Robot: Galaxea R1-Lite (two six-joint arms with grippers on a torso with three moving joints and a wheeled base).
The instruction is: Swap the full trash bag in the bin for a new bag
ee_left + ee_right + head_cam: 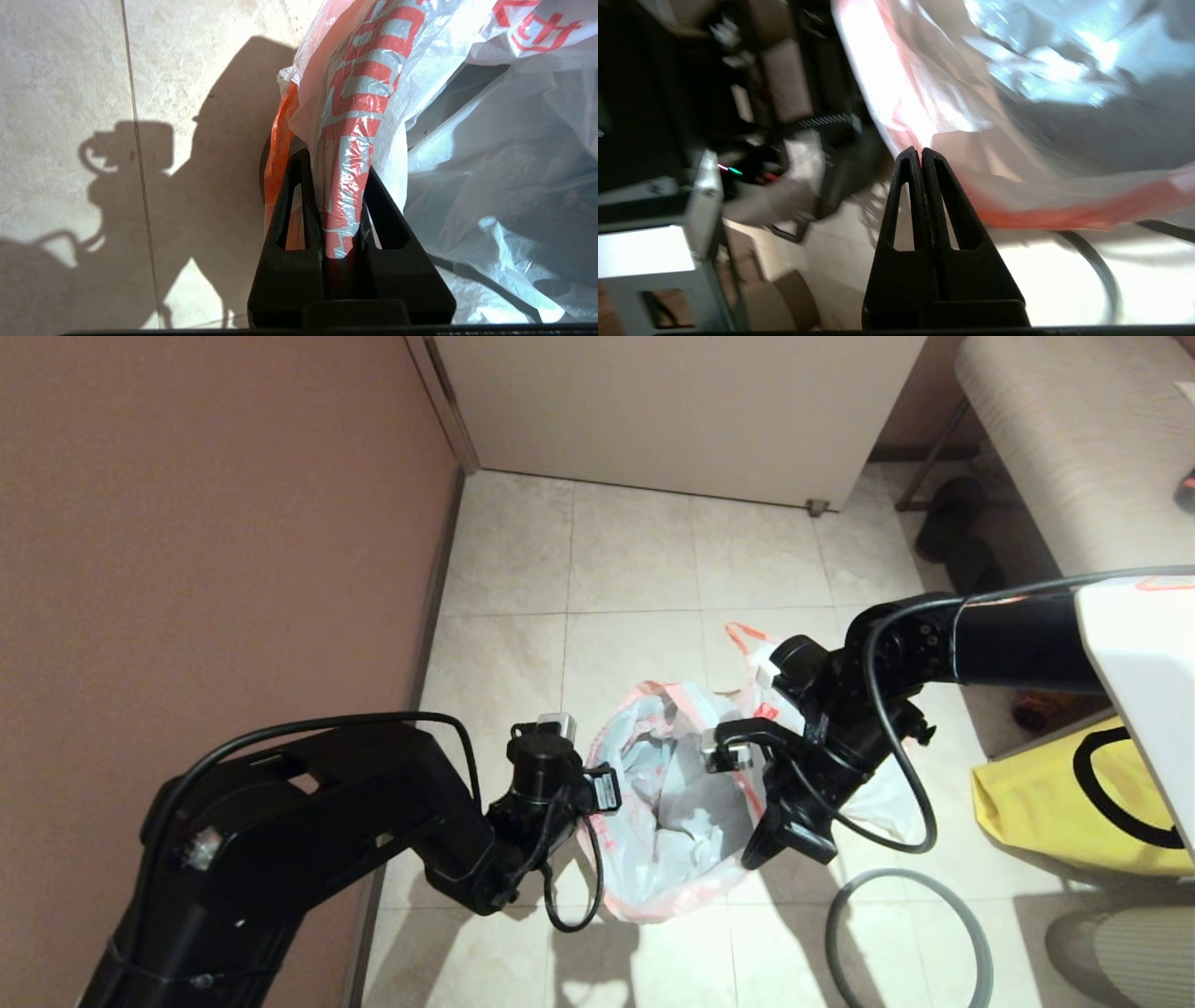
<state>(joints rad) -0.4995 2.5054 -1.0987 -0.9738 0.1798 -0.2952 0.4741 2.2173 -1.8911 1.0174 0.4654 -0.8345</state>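
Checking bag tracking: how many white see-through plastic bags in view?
2. Pale-orange-hemmed one spread open mid-floor; one with orange loop handle behind the right arm, partly hidden.

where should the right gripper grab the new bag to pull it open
Take the pale-orange hem band on the right side of the new bag, opposite where the left gripper already pinches the rim. The band is folded thicker than the thin film, so it likely tears and slips less. Come from outside, level with the mouth. The right gripper is shut beside the hem, so it would need to open first.
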